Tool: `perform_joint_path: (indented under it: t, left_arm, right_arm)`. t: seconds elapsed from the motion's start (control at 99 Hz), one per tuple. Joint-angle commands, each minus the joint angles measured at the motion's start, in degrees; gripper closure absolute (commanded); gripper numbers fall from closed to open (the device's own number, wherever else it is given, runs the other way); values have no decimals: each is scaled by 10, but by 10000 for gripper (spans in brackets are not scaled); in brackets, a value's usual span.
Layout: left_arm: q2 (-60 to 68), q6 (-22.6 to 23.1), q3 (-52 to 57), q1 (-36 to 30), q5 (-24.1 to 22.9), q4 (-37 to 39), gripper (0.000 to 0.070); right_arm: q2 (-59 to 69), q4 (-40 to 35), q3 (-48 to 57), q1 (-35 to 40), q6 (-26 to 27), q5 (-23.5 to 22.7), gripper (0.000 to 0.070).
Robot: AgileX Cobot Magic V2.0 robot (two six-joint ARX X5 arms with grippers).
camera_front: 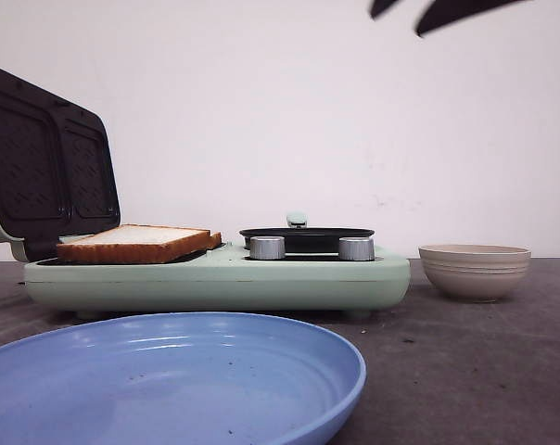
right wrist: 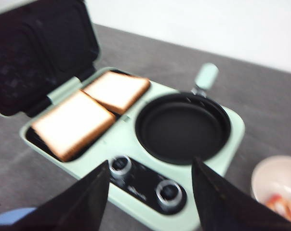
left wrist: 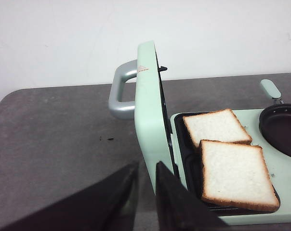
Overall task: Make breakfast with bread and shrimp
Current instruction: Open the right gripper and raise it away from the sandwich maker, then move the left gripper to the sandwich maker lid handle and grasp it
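shrimp point(right wrist: 283, 206) blurry, cut by edge, plate point(camera_front: 169, 371) cropped

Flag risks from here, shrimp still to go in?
1. The shrimp are small pieces low in the beige bowl, so the open right gripper may slip or nudge the bowl.
2. The left gripper sits clear of the raised lid, but a bump could drop it onto the bread.
3. The bread slices overlap and sit uneven on the plates, so the lid may close badly.

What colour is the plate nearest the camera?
Light blue; the plate shows best in the front view, in front of the mint-green breakfast maker.
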Motion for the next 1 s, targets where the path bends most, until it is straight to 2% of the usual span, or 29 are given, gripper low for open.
perform_joint_path:
  t: [0.0,0.333,0.384,0.616,0.737,0.848,0.99]
  left_arm:
    - [2,-3,4,-2,-2,6,695]
    - [2,-5,4,-2,-2,5,693]
    - [2,-11,4,-2,-2,5,662]
    - [3,-87,4,-2,0,4,497]
    - [8,-121,4,-2,13,4,493]
    - [18,-166,4,0,27,5,424]
    - [37,-204,4,10,57,23,414]
  right_arm:
    - [-18,13,-20,4,25,9,382]
    - [-79,19,-105,4,61,20,382]
    - [-78,19,-105,4,61,20,382]
    - [-78,19,-105,4,61,17,382]
    - [-78,19,-105,4,61,17,382]
    - [-78,19,-105,4,61,16,382]
    - [-78,19,-105,4,60,13,382]
